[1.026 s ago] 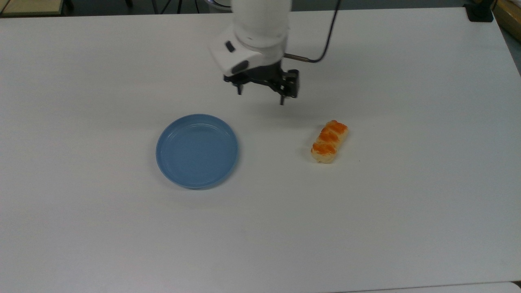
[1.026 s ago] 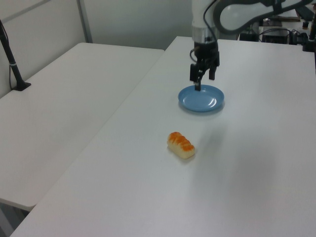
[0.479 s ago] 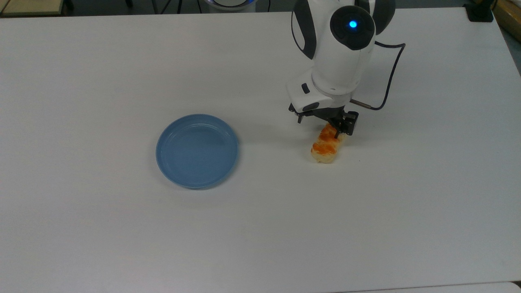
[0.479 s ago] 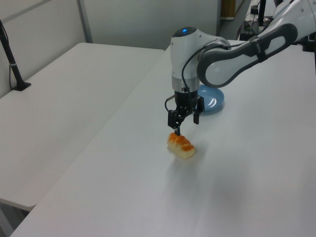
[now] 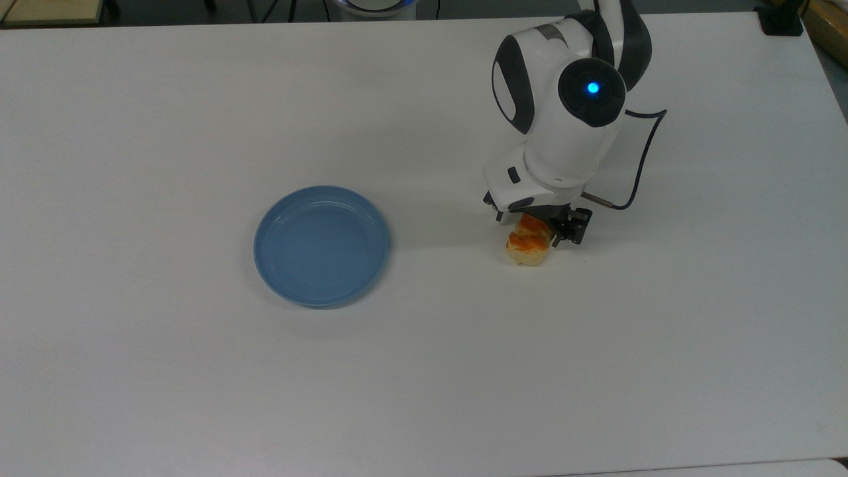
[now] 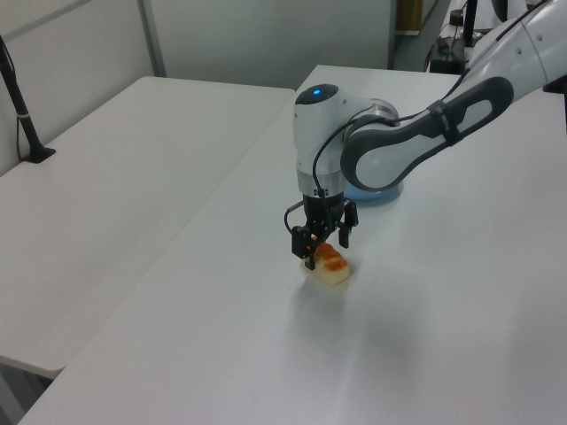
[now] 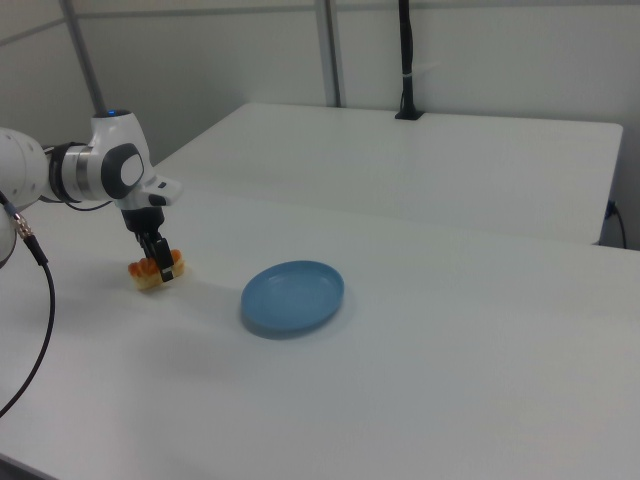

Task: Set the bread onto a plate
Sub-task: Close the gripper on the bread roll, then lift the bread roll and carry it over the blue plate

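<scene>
On the white bench (image 5: 199,397) the bread (image 5: 528,246) lay well apart from the plate (image 5: 321,246), toward the top view's right, with bare surface between them. Over the bread stood the gripper (image 5: 535,224) — its fingers spread open and lowered to either side of the roll, one dark fingertip at each long flank in the left view, where the gripper (image 6: 324,246) straddled the bread (image 6: 330,264). Whether the fingers touched the crust could not be told. The bread rested on the bench, its near end showing past the gripper in the top view. From the right view the plate (image 7: 293,295) sat to the right of the bread (image 7: 152,274) and the gripper (image 7: 160,262) — nothing lay on the plate.
</scene>
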`<control>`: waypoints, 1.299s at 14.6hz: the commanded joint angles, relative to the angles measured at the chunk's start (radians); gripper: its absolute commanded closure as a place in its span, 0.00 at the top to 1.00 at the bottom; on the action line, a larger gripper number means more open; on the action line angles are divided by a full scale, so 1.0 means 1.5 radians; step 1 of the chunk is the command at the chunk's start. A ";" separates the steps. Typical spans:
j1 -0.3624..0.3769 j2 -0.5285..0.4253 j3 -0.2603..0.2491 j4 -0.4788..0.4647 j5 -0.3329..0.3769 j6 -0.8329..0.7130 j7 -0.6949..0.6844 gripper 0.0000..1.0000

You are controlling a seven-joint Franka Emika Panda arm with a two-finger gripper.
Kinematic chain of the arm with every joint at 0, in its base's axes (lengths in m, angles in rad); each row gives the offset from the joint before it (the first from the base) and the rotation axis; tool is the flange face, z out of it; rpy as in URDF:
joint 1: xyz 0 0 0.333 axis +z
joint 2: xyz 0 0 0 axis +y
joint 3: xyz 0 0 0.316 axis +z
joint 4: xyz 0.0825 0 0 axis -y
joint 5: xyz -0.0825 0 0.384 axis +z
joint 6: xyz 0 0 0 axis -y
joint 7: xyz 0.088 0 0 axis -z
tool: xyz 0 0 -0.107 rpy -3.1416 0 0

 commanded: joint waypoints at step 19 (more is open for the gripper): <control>-0.038 -0.067 -0.094 0.125 0.066 -0.258 -0.173 0.05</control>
